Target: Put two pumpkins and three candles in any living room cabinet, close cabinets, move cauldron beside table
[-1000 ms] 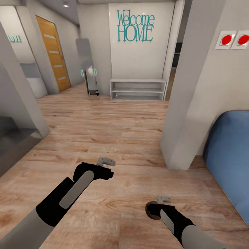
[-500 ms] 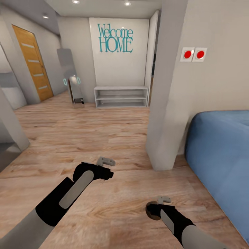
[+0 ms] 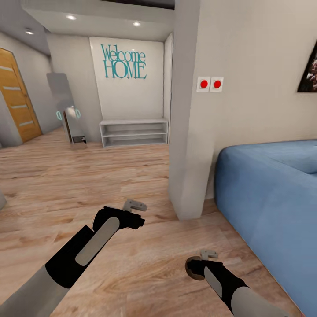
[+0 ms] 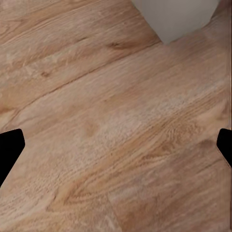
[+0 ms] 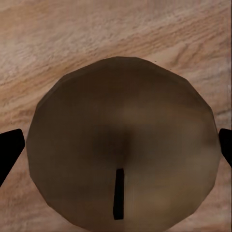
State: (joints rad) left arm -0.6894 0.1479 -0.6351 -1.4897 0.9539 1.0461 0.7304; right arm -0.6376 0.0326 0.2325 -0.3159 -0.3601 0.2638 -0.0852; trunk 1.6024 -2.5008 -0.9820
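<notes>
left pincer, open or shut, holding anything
Open and empty. In the left wrist view the left pincer has its dark fingertips at opposite edges, with bare wooden floor between them.

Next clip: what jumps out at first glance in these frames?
The teal "Welcome HOME" lettering on the far white wall, above a white shelf bench, draws the eye first. A large blue sofa fills the right, beside a wall with two red buttons. In the right wrist view, a grey-brown candle with a dark wick sits between the right end effector fingers.
</notes>
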